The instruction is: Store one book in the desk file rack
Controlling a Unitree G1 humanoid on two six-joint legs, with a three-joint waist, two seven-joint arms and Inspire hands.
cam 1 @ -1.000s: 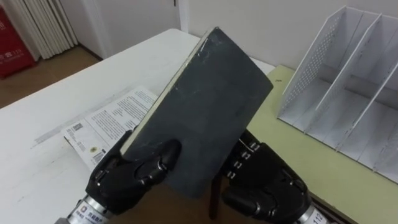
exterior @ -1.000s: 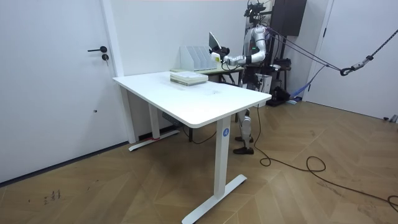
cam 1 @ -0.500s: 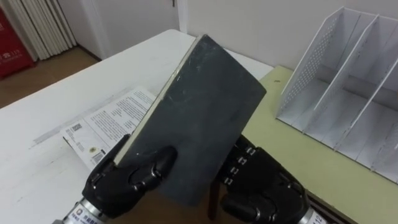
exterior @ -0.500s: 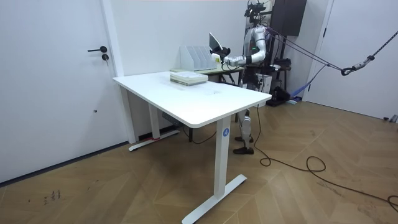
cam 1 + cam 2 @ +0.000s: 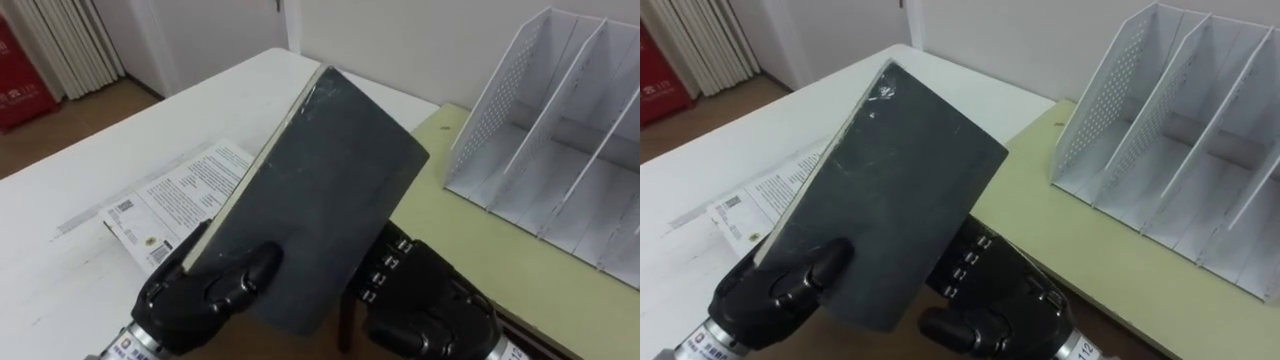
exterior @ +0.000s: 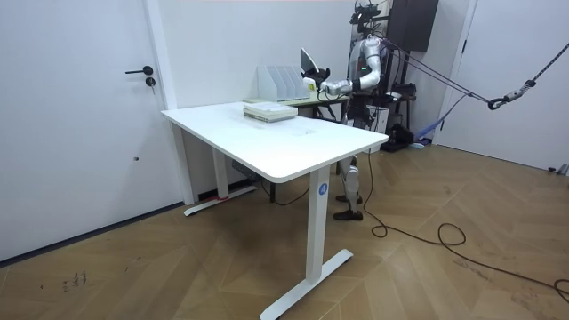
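A dark grey book [image 5: 320,190] with a pale page edge is held tilted up in front of me, its top corner pointing away. My left hand [image 5: 205,295] is curled round the book's lower left corner. Under the lower right part of the book my right hand [image 5: 425,300] props it from behind, the ends of its fingers hidden by the cover. The white file rack [image 5: 560,130] stands to the right on the green desk [image 5: 500,270], its slots holding nothing that shows. In the room view I stand at the far desk with the book [image 6: 307,60] raised beside the rack [image 6: 283,83].
A stack of printed booklets [image 5: 175,195] lies on the white table [image 5: 90,270] to my left, below the book. The white table joins the green desk. A door and a red object stand at the far left.
The book's top corner has dipped slightly and moved a little to the left. Both hands stay on it.
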